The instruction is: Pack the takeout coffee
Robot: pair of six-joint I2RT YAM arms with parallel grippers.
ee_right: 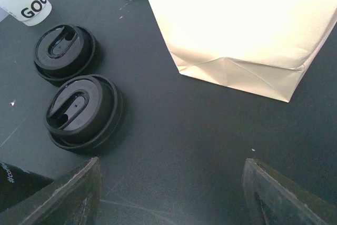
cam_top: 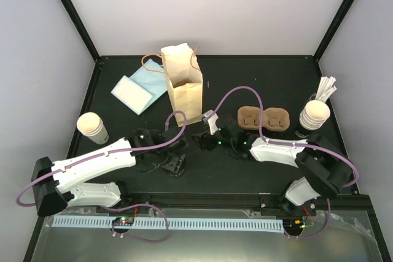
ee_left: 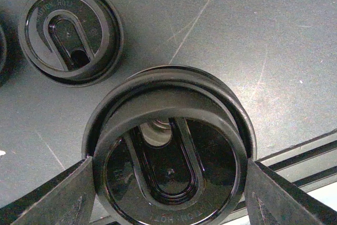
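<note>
left jaws (ee_left: 169, 162) flank a black lid (ee_left: 210, 146), grip unclear; right jaws (ee_right: 171, 177) spread empty. paper cup (cam_top: 92, 126): light, crushable, hold midwall gently.

Upright paper bag (cam_top: 183, 84), blue napkins (cam_top: 138, 90), brown cup carrier (cam_top: 264, 118), stacked cups (cam_top: 314, 115)

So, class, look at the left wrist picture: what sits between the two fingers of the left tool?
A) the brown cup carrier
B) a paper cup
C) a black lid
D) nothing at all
C: the left wrist view shows a black lid spanning the whole gap of the left tool, from one finger to the other.
</note>
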